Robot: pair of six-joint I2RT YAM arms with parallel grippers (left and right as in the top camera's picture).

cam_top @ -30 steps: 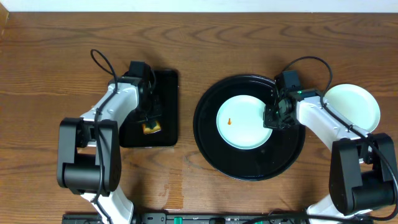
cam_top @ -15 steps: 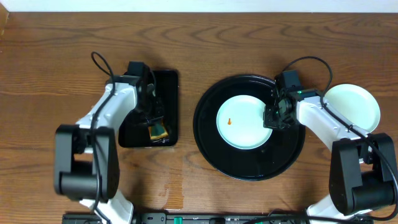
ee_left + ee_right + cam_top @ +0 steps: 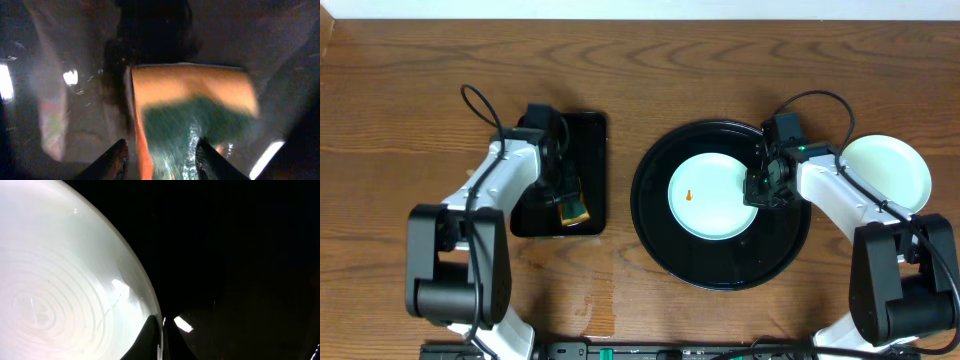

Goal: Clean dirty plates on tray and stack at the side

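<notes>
A pale mint plate point(image 3: 710, 195) with a small orange smear point(image 3: 689, 195) lies in the round black tray point(image 3: 720, 262). My right gripper point(image 3: 760, 188) is shut on the plate's right rim. In the right wrist view its fingertips point(image 3: 163, 325) pinch the rim of the plate point(image 3: 60, 280) over the black tray point(image 3: 240, 255). My left gripper point(image 3: 567, 203) hangs over a yellow and green sponge point(image 3: 570, 211). In the left wrist view its jaws point(image 3: 162, 152) stand apart either side of the sponge point(image 3: 195, 100), with a gap at the left finger point(image 3: 117, 160).
The sponge lies in a small rectangular black tray point(image 3: 588, 140) left of the round one. Another pale plate point(image 3: 890, 170) rests on the wood table at the far right, beside the right arm. Both arm bases stand at the table's front edge.
The left gripper's jaws have spread apart around the sponge, and the left arm has shifted slightly. The right arm and the plate have not moved.
</notes>
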